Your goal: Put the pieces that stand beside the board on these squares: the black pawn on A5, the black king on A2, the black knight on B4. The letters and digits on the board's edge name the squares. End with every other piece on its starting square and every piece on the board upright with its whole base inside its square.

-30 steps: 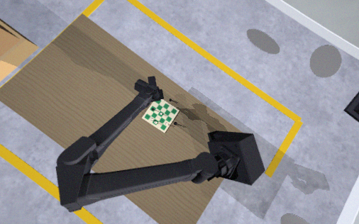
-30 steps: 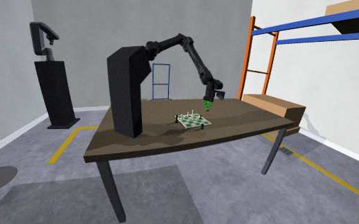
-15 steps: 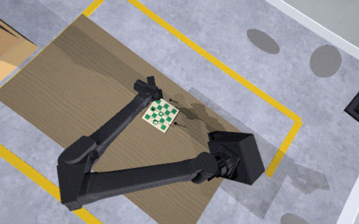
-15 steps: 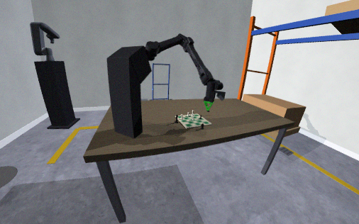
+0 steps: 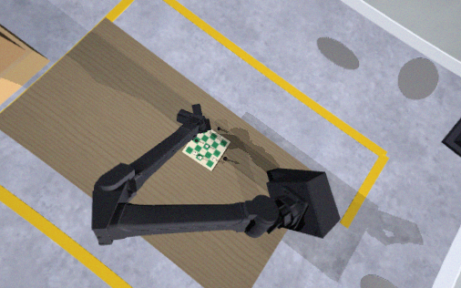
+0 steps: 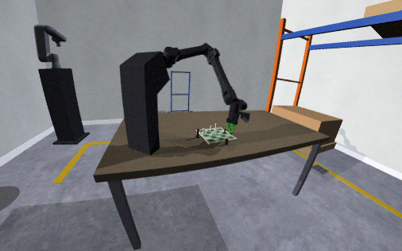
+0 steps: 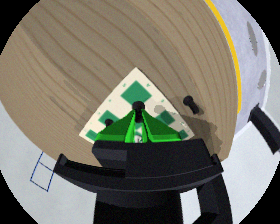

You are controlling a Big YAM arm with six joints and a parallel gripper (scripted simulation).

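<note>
My gripper (image 6: 231,131) (image 7: 138,112) is shut on a small black piece, apparently the black pawn; its shape is mostly hidden. It is low over the A5 corner of the green and cream board (image 5: 212,169) (image 7: 136,73). Whether the piece touches the board cannot be told. The black king (image 5: 225,159) (image 6: 197,133) stands beside the board. Another black piece (image 5: 219,128) (image 6: 226,141) (image 7: 190,103), apparently the knight, stands beside the row 5 edge. A black piece (image 5: 197,140) (image 7: 108,122) stands on the board, apparently on A3.
Several small white pieces (image 6: 215,125) stand on the board, mostly toward row 1. The arm's black pedestal (image 5: 310,202) (image 6: 139,107) stands at one side of the wooden table (image 5: 80,100) (image 6: 257,144). Brown boxes (image 6: 304,117) are beyond the table.
</note>
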